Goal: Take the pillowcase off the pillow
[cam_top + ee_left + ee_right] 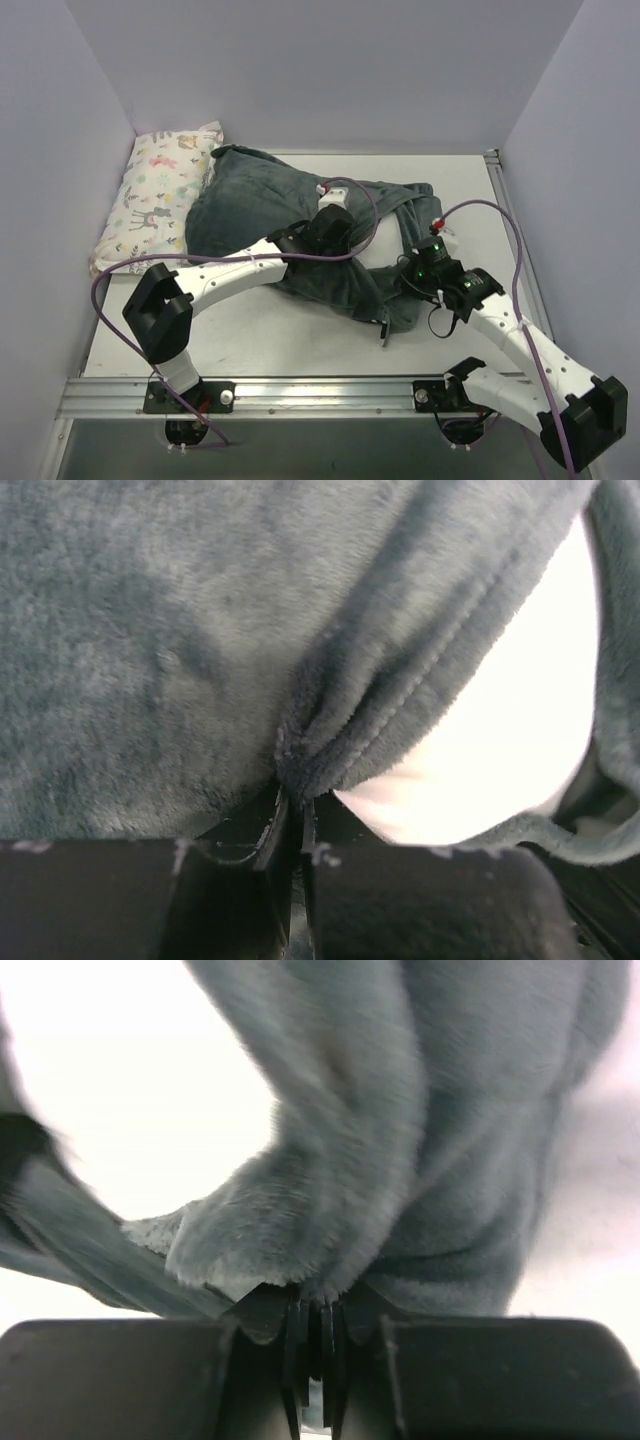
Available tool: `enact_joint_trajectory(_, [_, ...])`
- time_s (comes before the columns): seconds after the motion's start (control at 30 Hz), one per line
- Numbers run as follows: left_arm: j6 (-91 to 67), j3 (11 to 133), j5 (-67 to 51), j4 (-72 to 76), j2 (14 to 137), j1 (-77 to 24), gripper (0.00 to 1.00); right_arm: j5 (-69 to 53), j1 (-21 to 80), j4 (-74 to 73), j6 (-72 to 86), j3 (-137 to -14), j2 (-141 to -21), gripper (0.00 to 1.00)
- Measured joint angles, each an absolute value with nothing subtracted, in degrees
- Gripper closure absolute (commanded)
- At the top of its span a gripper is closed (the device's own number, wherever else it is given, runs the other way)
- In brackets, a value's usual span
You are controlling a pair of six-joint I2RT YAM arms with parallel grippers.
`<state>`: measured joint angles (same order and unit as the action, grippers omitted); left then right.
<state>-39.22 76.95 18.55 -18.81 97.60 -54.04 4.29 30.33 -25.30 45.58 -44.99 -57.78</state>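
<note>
1. Upper left of the overhead view: a small animal-print pillow [160, 200] lying along the left wall, its right end touching the pillowcase [250, 195]. Not in either wrist view.
2. Centre of the same view: the pillowcase heaped on the table [300, 340], dark grey-teal plush outward, rumpled, spreading from beside the small pillow to right of centre.
3. Lower left to centre: the left arm [230, 275] reaching from its base up across the heap, wrist over the upper middle of the fabric. Fingertips hidden from above by the wrist itself.
4. Filled in by the left wrist view: the left gripper [293, 810] at bottom centre of the frame, jaws pressed together on a puckered fold of the pillowcase's stitched hem.
5. Right of that fold, same view: a bright white patch framed by the curving hem. Possibly the pillow [510, 710] showing at the opening, though too washed out to tell apart from bare table. From above, a white patch there too.
6. Right of centre overhead: the right arm [520, 345] coming up from the lower right corner, its wrist low at the right edge of the heap, beside a strip of fabric trailing toward the bottom of the frame. Fingers again not readable from above.
7. Shown only by the right wrist view: the right gripper [315, 1310] at bottom centre, jaws pinching a thick bunch of plush. Two folds rising from the pinch toward the top of the frame, glaring white on both sides.
</note>
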Motion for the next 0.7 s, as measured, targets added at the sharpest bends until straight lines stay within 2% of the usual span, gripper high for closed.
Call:
enact_joint_trajectory(0.1, [-39.92,76.95,16.1,-18.79,97.6,-52.38,1.0,3.84,27.57,-24.93,46.06,-39.59,-51.96,1.0])
enact_joint_trajectory(0.33, [-40.36,76.95,8.21,-19.0,97.12,-45.43,1.0,-4.32,11.42,-24.45,46.13,-26.5,-36.71,1.0])
enact_joint_trajectory(0.43, [-40.45,76.55,5.26,-19.42,96.05,-42.89,1.0,-8.19,9.23,-21.41,46.76,-24.73,-38.48,1.0])
enact_joint_trajectory(0.63, [-39.57,76.01,2.09,-19.77,95.33,-41.54,1.0,-14.35,8.64,-5.43,48.77,-21.78,-58.67,1.0])
enact_joint_trajectory(0.7, [-38.33,75.99,2.0,-20.25,95.33,-42.02,0.97,-16.67,8.64,0.27,49.52,-19.99,-62.67,1.0])
